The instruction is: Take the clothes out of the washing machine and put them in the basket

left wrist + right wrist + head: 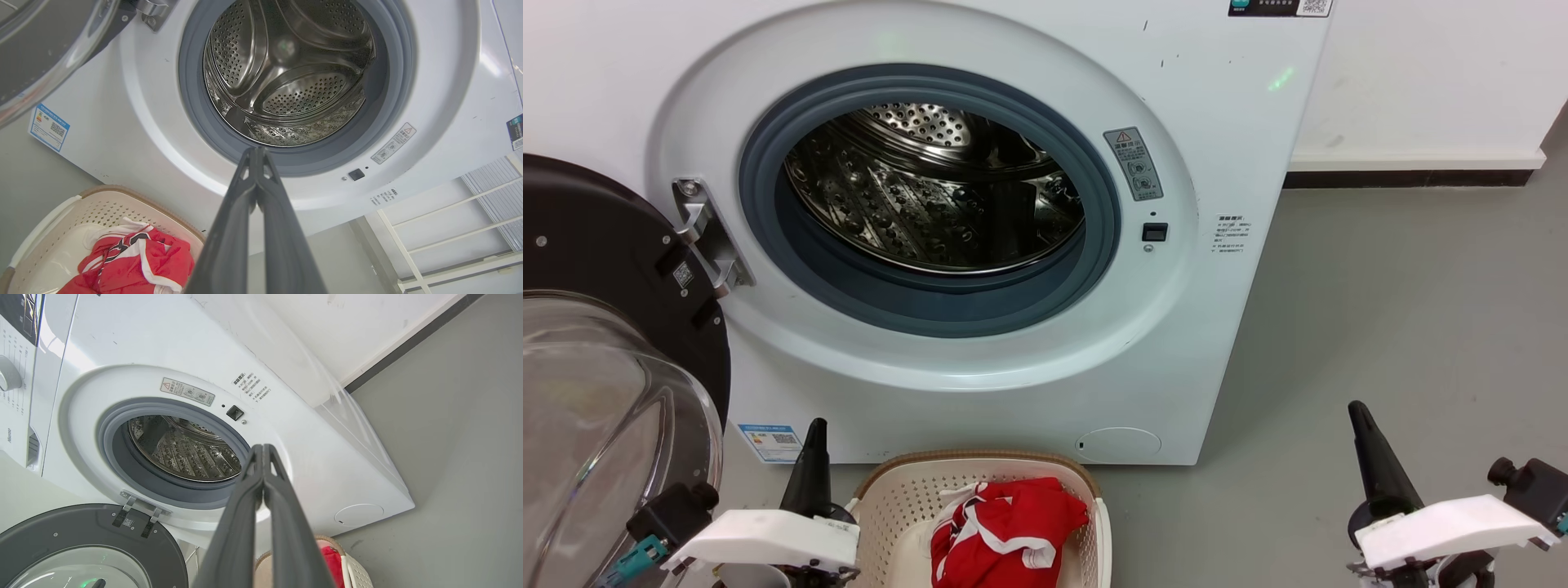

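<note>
Left gripper (815, 426) noted at lower left of the head view, right gripper (1356, 408) at lower right. The jaws of both are pressed together with nothing held (tips are seen meeting in each wrist view). Between them, nearer the left one, the basket (974, 457) is seen on the floor (1405, 327), just in front of the washing machine (1225, 122). The clothes (1006, 523) are recorded lying crumpled inside the basket, red with white stripes. A black-and-white mark on them is resolved in the left wrist view. The door (613, 269) stands open to the left. Bare perforated steel is seen in the drum (931, 204). A control dial (8, 377) is added by the right wrist view, a white rack (449, 228) by the left.
</note>
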{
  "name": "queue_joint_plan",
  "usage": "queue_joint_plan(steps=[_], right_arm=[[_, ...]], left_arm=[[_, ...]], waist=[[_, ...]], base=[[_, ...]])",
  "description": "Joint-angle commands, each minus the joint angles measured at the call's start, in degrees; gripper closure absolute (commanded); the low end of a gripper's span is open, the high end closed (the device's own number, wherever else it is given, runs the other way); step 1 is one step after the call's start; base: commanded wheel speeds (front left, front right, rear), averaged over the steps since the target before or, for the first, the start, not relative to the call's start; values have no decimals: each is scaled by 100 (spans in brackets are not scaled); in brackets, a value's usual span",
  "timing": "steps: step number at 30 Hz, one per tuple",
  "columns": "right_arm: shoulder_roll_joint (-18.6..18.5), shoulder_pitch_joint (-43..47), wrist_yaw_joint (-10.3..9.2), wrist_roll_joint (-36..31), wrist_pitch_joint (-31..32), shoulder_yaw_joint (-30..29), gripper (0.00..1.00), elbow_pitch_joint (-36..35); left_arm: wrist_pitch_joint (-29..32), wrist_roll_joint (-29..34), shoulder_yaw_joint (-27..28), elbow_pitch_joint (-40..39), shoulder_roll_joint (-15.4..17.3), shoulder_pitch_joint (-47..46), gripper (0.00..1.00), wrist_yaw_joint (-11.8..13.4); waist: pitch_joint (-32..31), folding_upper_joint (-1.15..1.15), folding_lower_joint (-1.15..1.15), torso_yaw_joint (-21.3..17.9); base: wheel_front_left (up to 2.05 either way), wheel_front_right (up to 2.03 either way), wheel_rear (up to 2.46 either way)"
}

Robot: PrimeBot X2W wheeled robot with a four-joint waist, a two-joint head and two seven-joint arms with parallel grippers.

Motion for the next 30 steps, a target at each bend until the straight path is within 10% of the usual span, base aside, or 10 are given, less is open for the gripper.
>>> queue_joint_plan(steps=[1,30], right_arm=[[-47,-201,0,230,41,-35,100,-32],[-53,-408,0,2307,400,-286,100,210]], left_arm=[[50,-217,39,-43,9,-174,100,-41],[561,-2236,252,126,-4,-343,100,-174]], waist=[[3,0,0,2],[55,0,0,26]], base=[[0,0,0],[0,0,0]])
